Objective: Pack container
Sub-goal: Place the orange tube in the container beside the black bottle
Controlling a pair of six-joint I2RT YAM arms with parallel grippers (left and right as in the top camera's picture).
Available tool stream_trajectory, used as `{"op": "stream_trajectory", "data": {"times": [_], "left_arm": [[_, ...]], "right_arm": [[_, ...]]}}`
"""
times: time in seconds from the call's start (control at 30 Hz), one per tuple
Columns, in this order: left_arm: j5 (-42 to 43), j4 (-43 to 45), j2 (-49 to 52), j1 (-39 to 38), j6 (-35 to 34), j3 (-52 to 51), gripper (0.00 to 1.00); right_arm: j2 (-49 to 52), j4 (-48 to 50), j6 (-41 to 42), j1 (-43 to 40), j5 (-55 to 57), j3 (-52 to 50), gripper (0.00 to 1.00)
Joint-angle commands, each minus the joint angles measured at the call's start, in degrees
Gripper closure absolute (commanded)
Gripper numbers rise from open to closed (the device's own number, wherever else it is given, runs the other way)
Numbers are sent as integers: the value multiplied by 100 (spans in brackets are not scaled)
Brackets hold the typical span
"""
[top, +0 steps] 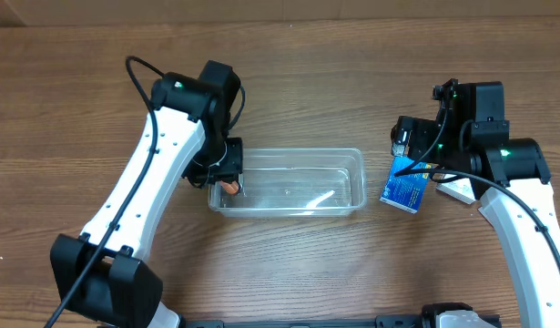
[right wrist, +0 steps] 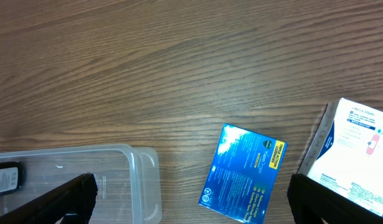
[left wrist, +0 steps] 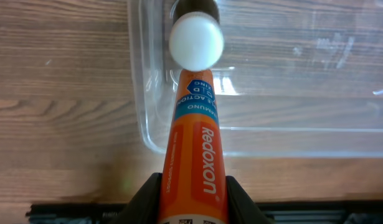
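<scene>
Closest to your left wrist camera, the orange tube is sitting clamped in the left gripper, whose fingers are pressing on its sides near the base. Its white cap is pointing out over the left end of the container, which is lying in the middle of the table between your arms. That hold looks meant to set the tube down inside the bin. I cannot tell whether the cap is touching the floor yet.

"Redoxon" is running along the orange body in white letters. On the blue band below the cap "ACTION" is reading clearly.

Your right gripper is hanging wide open with nothing in it, above the table just beyond the container's right end. A blue box is lying flat between its fingers, probably next to be picked up. Its yellow patch of print is too small to read. A white box beside the right finger is showing "UNIVERSAL".
</scene>
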Motion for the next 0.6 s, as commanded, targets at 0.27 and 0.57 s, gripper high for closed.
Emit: {"op": "stream_trajectory", "data": {"times": [0.27, 0.57], "left_arm": [[-42, 1174, 33, 0, -79, -1377, 96], [-42, 1305, 31, 0, -7, -1499, 34]], "right_arm": [[-68, 26, 2, -24, -31, 155, 0], [-68, 31, 2, -24, -31, 155, 0]]}}
